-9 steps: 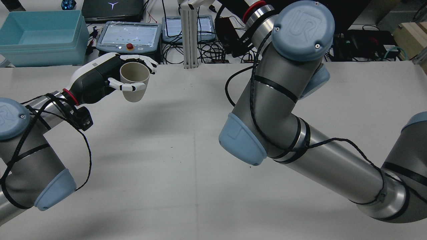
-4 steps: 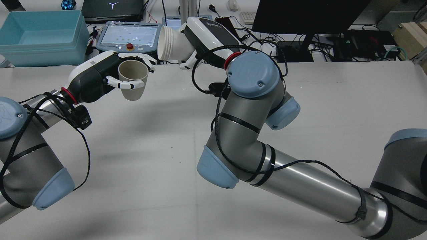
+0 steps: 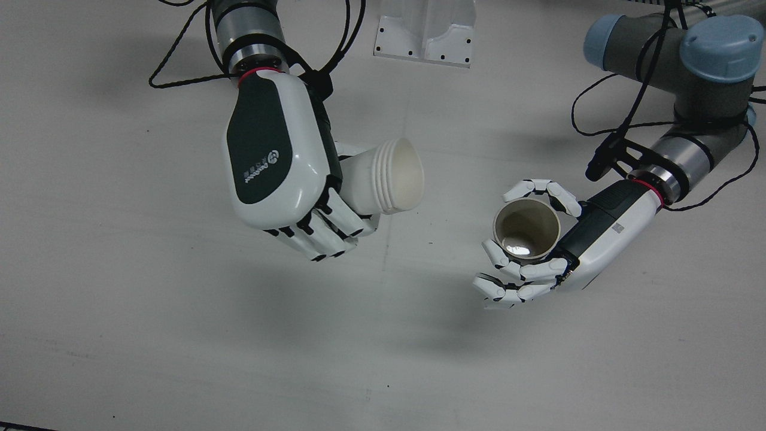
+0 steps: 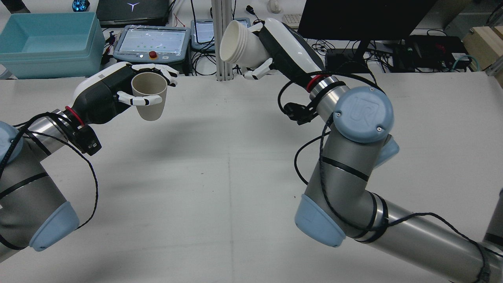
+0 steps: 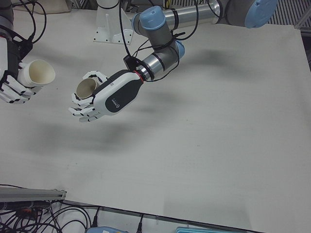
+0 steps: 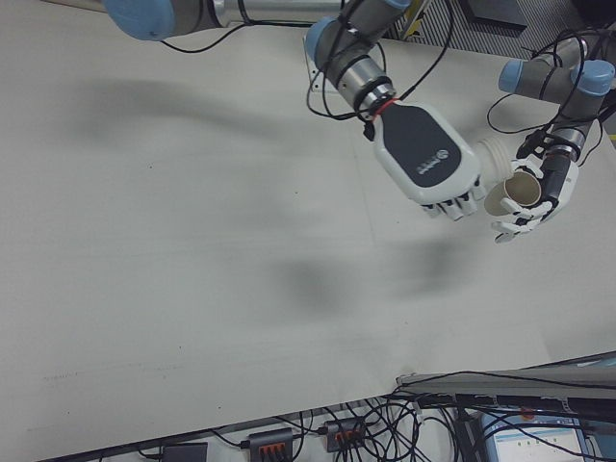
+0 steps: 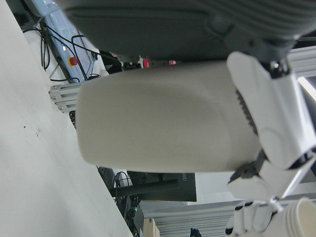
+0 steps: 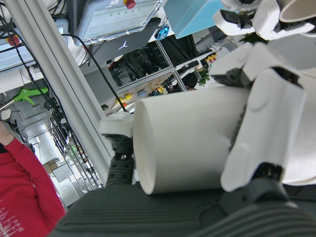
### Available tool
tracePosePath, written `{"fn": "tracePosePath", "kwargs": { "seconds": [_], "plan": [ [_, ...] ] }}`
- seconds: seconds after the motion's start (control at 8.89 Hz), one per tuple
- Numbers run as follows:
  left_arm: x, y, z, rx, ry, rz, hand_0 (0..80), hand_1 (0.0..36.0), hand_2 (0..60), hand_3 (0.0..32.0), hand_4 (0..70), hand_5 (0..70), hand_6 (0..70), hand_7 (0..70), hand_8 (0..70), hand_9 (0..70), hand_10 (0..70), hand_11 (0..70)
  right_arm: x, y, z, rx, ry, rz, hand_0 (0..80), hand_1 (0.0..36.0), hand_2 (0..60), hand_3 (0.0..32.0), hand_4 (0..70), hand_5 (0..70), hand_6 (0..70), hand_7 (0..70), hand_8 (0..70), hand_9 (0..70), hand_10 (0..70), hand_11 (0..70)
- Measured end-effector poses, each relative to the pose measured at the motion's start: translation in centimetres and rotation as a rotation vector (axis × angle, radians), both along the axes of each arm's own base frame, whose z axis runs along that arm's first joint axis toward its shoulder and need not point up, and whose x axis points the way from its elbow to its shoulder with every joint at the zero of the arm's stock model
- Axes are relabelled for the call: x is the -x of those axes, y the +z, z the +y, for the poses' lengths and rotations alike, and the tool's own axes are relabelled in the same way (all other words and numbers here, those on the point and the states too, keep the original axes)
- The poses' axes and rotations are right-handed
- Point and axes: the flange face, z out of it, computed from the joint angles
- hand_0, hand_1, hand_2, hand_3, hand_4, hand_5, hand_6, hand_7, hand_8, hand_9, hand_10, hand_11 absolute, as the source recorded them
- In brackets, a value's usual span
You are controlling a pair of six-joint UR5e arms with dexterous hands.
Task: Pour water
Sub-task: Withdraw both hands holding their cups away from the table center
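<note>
L hand (image 3: 541,251) raised off table, fingers wrapped round beige cup (image 3: 526,228), palm side-on, cup upright. R hand (image 3: 281,161) higher, at approx 10 o'clock from L in front view, fingers closed on white cup (image 3: 389,176), tilted, mouth toward L hand. Both forearms angled in.

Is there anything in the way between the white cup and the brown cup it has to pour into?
No, nothing visible. The white ribbed paper cup in the right hand is tipped toward the upright beige cup held by the left hand. Only open air above the bare white table separates them.
</note>
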Motion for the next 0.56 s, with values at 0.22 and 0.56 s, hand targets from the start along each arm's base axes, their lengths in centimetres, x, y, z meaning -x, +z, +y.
{"fn": "tracePosePath", "kwargs": {
  "seconds": [0.22, 0.56],
  "plan": [
    [4.0, 3.6, -0.6, 0.066, -0.011, 0.075, 42.0, 36.0, 60.0, 0.0, 40.7, 70.0, 16.3, 35.5, 21.8, 33.7, 11.3, 17.9, -6.1, 10.9, 0.6, 0.098, -0.002, -0.321, 49.3, 23.0, 60.0, 0.0, 23.8, 70.0, 51.4, 63.1, 62.3, 70.0, 70.0, 70.0],
    [12.2, 10.8, -1.0, 0.102, -0.076, 0.102, 41.1, 36.0, 60.0, 0.0, 41.2, 70.0, 16.3, 35.5, 22.3, 34.5, 11.8, 18.5, -19.5, 23.9, 0.8, 0.162, 0.1, -0.576, 48.2, 22.3, 60.0, 0.0, 34.1, 70.0, 57.2, 66.4, 67.3, 70.0, 70.0, 70.0]
  ]
}}
